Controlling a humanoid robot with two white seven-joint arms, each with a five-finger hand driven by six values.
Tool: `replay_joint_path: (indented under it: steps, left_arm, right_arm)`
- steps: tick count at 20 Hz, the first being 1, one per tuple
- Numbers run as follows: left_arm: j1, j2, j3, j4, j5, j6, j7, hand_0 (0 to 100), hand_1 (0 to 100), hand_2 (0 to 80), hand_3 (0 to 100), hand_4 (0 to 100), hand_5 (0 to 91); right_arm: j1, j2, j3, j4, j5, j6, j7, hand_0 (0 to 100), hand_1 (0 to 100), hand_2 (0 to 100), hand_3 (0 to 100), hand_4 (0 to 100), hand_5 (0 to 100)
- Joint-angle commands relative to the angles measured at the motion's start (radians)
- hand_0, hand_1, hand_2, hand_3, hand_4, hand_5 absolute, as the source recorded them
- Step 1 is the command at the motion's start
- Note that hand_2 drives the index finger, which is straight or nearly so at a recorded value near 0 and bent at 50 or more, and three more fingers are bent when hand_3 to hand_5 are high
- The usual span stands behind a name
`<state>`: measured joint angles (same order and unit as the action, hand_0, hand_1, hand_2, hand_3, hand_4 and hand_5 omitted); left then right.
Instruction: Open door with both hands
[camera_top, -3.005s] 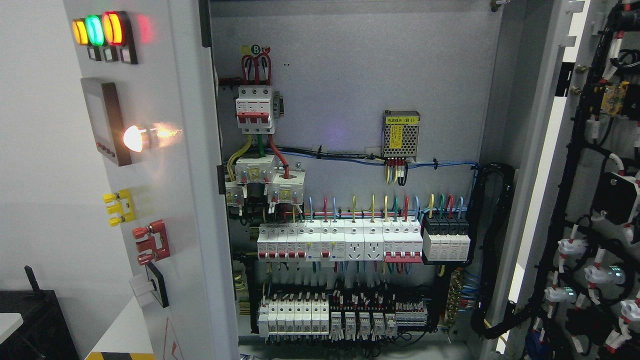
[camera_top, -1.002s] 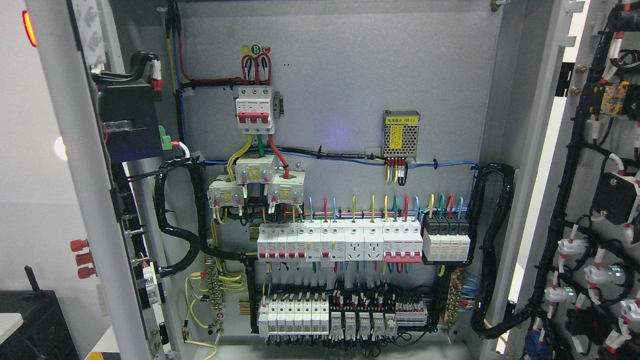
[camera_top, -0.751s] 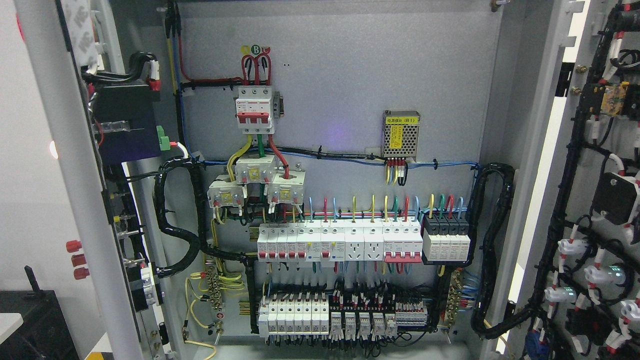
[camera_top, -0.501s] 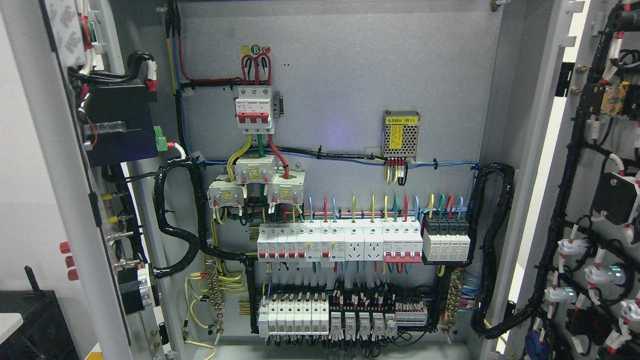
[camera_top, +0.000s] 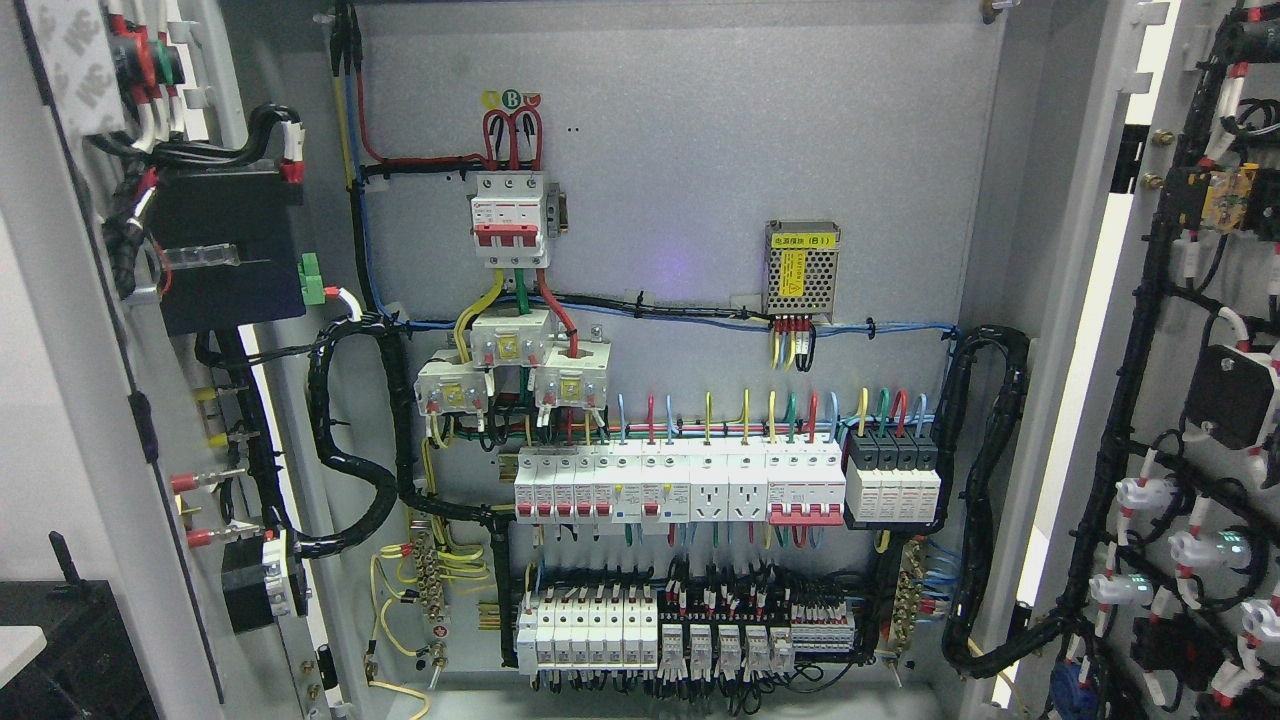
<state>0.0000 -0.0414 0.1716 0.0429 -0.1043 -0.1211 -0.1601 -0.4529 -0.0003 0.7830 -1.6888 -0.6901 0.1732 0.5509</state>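
An electrical cabinet stands open in front of me. Its left door (camera_top: 90, 420) is swung far out, and I see its inner side with a black box (camera_top: 225, 250) and wiring. The right door (camera_top: 1190, 380) is also swung wide, showing black cable looms and white connectors. Between them the grey back panel (camera_top: 680, 130) carries a red-and-white main breaker (camera_top: 510, 218), a row of white breakers (camera_top: 680, 485) and lower terminal blocks (camera_top: 690, 630). Neither of my hands nor any arm shows in the head view.
A small metal power supply (camera_top: 802, 268) sits on the panel at the right. A thick black cable loom (camera_top: 985, 500) runs down the cabinet's right side. A dark case (camera_top: 60, 650) and a white surface edge (camera_top: 20, 640) lie at the lower left.
The left door has swung further out to the left: its lamp-and-switch front has turned out of sight and its inner wiring now faces me. The right door has not moved.
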Motion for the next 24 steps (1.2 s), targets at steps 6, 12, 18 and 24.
replay_joint_path:
  steps: [6,12,18,24]
  left_arm:
    - [0.029,0.000,0.000,0.000,0.000,0.000,0.001,0,0,0.0,0,0,0.0]
    - [0.029,0.000,-0.001,0.000,0.000,0.000,0.001,0,0,0.0,0,0,0.0]
    - [0.029,0.000,-0.001,0.000,0.000,0.000,0.001,0,0,0.0,0,0,0.0]
    - [0.029,0.000,0.000,0.002,0.000,0.000,-0.001,0,0,0.0,0,0,0.0]
  right_arm:
    - [-0.015,0.023,0.013,-0.002,0.001,-0.001,0.001,38,0,0,0,0,0]
    - [0.023,-0.012,-0.045,0.032,0.006,-0.001,-0.087,38,0,0,0,0,0]
    - [0.071,-0.061,-0.152,0.060,0.001,0.003,-0.192,38,0,0,0,0,0]
    - [0.098,-0.070,-0.246,0.083,-0.002,-0.001,-0.201,38,0,0,0,0,0]
